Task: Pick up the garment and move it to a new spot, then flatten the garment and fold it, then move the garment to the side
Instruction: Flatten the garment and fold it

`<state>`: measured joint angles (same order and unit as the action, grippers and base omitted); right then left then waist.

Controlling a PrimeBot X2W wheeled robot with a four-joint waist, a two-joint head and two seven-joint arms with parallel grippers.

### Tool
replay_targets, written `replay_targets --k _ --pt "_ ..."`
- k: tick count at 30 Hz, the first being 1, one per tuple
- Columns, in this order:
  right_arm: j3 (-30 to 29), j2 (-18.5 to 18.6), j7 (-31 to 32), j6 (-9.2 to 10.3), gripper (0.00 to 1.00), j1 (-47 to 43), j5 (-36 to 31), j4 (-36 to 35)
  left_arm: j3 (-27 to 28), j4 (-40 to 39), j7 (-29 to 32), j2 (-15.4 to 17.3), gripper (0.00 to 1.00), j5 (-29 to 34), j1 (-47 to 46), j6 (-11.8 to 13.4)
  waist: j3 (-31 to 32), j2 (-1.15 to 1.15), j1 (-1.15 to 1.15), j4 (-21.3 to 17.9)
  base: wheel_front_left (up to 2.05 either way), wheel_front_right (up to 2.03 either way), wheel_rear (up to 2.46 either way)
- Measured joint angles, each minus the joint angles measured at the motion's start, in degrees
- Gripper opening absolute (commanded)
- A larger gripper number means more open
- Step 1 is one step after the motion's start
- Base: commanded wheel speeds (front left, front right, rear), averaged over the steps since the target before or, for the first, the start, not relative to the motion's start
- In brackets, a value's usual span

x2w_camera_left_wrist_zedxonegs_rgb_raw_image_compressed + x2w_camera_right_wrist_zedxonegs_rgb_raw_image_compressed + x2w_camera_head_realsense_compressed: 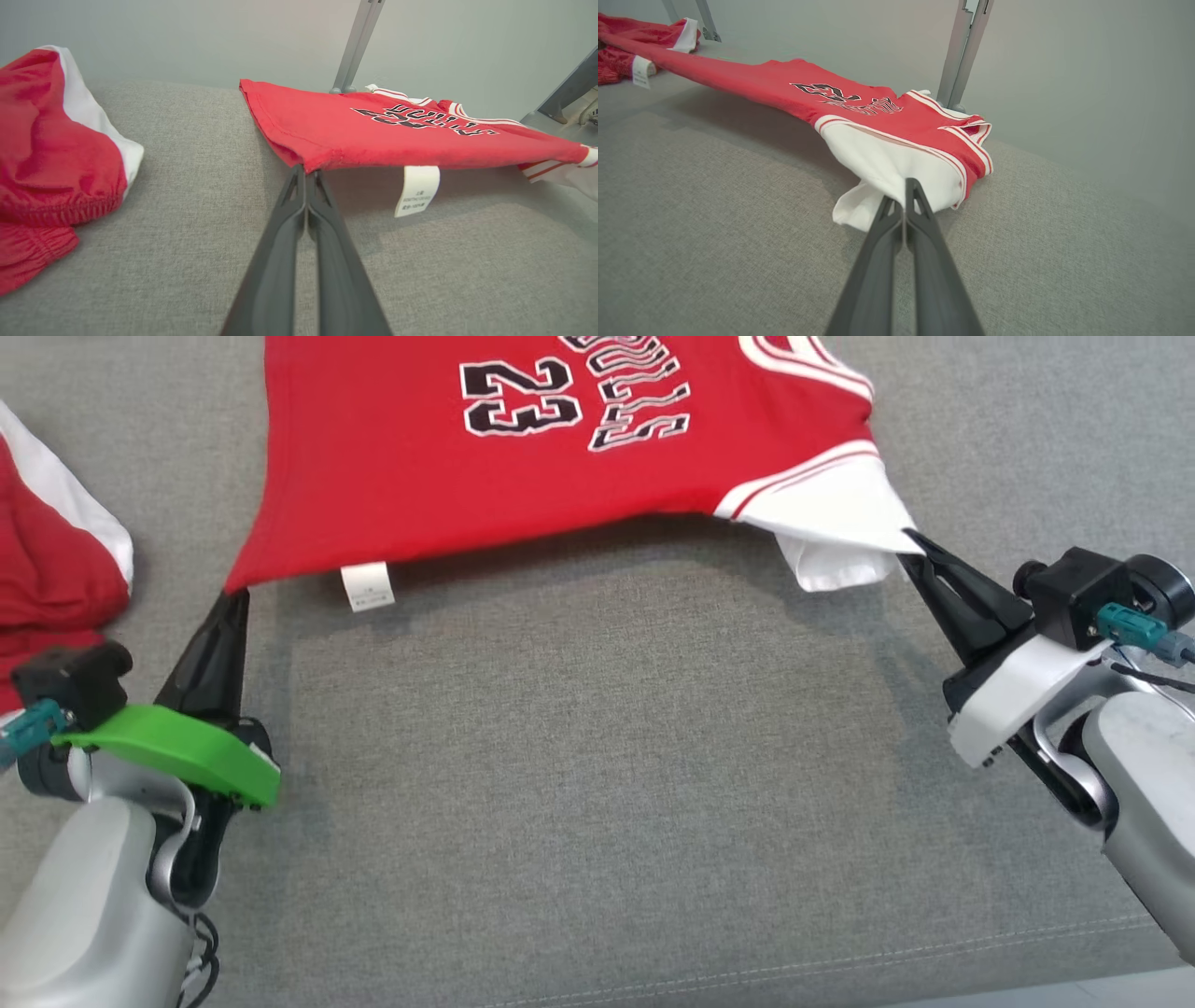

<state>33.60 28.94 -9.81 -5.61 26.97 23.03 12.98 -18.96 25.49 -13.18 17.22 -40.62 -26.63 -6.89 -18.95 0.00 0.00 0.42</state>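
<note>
Flattening step, I judge: left claw (233, 599) and right claw (911, 541) each clamp a garment (523, 495) corner, stretched taut; next, lower it flat

Bright even light, soft shadows, wide-angle distortion

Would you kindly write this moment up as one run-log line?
phase: flattening | jersey: stretched taut, near edge lifted off grey cushion | left jaws: shut on hem corner | right jaws: shut on white sleeve
</note>
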Motion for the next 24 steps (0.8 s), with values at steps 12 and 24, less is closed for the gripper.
replay_targets --k 12,24 --pt "3.97 6.93 9.81 -0.73 0.0 -9.95 0.93 -6.24 -1.78 -2.34 -0.07 0.83 0.0 -0.03 10.53 -0.23 7.37 0.0 0.0 1.17 0.0 0.0 0.0" --pt "6.28 10.37 17.93 -0.87 0.0 -18.56 5.73 -16.51 -1.7 -7.53 -0.08 0.92 0.0 -1.47 19.7 -0.19 9.42 0.0 0.0 0.55 0.0 0.0 0.0"
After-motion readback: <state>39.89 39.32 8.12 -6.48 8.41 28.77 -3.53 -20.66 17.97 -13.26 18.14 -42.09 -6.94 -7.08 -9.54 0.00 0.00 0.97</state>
